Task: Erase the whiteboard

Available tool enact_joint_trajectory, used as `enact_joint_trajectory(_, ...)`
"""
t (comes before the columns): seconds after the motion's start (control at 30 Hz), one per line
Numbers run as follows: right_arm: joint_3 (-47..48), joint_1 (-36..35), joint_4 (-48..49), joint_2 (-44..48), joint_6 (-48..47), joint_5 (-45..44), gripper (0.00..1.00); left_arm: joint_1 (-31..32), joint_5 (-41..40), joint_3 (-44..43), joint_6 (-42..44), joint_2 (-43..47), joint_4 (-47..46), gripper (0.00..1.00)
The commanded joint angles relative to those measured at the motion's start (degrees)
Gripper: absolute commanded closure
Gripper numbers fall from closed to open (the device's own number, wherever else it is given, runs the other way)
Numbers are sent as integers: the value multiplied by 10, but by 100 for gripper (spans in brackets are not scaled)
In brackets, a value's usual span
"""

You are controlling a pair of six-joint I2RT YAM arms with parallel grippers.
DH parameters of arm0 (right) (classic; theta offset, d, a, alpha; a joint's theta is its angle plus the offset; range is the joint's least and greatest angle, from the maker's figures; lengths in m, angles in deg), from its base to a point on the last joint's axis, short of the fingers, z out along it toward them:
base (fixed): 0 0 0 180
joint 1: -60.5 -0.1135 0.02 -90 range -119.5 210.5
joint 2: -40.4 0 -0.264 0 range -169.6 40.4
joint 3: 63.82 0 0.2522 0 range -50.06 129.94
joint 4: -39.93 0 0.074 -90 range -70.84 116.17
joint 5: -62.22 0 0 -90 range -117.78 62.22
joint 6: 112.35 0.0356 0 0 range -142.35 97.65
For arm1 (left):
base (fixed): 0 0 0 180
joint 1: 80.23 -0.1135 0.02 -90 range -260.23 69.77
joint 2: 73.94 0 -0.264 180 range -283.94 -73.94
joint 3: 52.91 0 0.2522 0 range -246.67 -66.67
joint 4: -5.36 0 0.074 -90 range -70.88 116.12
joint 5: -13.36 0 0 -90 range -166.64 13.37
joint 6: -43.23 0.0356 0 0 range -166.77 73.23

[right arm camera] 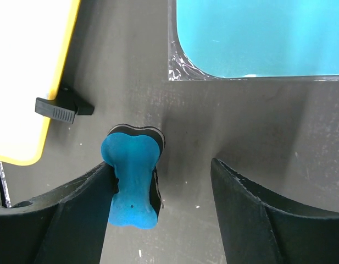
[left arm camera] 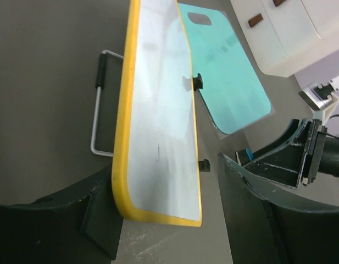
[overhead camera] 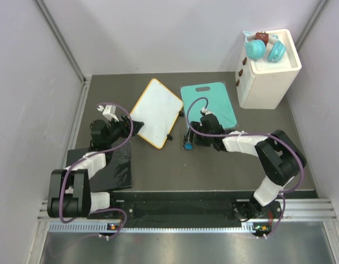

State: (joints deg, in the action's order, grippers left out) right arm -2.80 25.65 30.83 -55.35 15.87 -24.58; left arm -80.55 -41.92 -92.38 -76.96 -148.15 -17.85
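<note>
Centre-left of the top view, the whiteboard (overhead camera: 156, 111) lies almost clean. The left gripper (overhead camera: 129, 125) straddles its corner, jaws apart. The right gripper (right arm camera: 160, 165), jaws wide, touches the eraser (right arm camera: 131, 179) with one finger. Closing off-centre could knock the eraser over.

Whiteboard (overhead camera: 156, 112): white rectangle, rounded orange frame, small black clips (overhead camera: 170, 136) on one long edge. Lies skewed on dark table (overhead camera: 213, 170), left of centre, long axis diagonal. Surface near clean, one faint dark stroke showing. Near corner sits between my left fingers (left arm camera: 65, 220), jaws spread wide
</note>
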Motion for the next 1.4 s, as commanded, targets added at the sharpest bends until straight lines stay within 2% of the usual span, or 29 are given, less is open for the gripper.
enact_joint_trajectory(0.0, 2, -3, -83, 5, -18, -24, 30, 1, -75, 4, 23, 61, 61, 31)
enact_joint_trajectory(0.1, 29, -16, -154, -8, -31, -71, 29, 1, -123, 13, 28, 100, 104, 28)
enact_joint_trajectory(0.2, 49, -22, -185, -23, -35, -78, 26, 1, -166, 18, 36, 137, 143, 26)
enact_joint_trajectory(0.33, 44, -22, -191, -28, -28, -72, 24, 1, -192, 5, 49, 165, 197, 23)
enact_joint_trajectory(0.43, 17, -22, -158, 2, -24, -65, 23, 1, -207, -14, 63, 181, 243, 23)
enact_joint_trajectory(0.6, -51, -22, -97, 119, -29, -65, 21, 1, -235, -44, 74, 212, 302, 22)
enact_joint_trajectory(0.7, -74, -22, -106, 210, -34, -87, 17, 1, -226, -66, 73, 228, 330, 21)
enact_joint_trajectory(0.77, -82, -22, -137, 258, -38, -127, 7, 1, -212, -83, 70, 235, 357, 12)
enact_joint_trajectory(0.8, -89, -21, -150, 310, -39, -141, 2, 1, -204, -87, 68, 234, 368, 10)
enact_joint_trajectory(0.83, -92, -18, -163, 336, -46, -164, 1, 1, -184, -98, 66, 230, 404, 3)
enact_joint_trajectory(0.87, -103, -16, -186, 367, -49, -174, 1, 1, -179, -102, 62, 226, 424, 1)
enact_joint_trajectory(1.03, -115, -7, -284, 556, -63, -261, 1, 1, -184, -80, 37, 245, 467, 1)
enact_joint_trajectory(1.1, -109, -3, -341, 593, -63, -293, 1, 1, -176, -70, 37, 255, 468, 1)
enact_joint_trajectory(1.2, -109, 0, -376, 641, -55, -302, 1, 1, -145, -49, 40, 275, 444, 1)
enact_joint_trajectory(1.37, -108, 0, -384, 639, -55, -309, 1, 1, -120, -35, 48, 263, 422, 1)
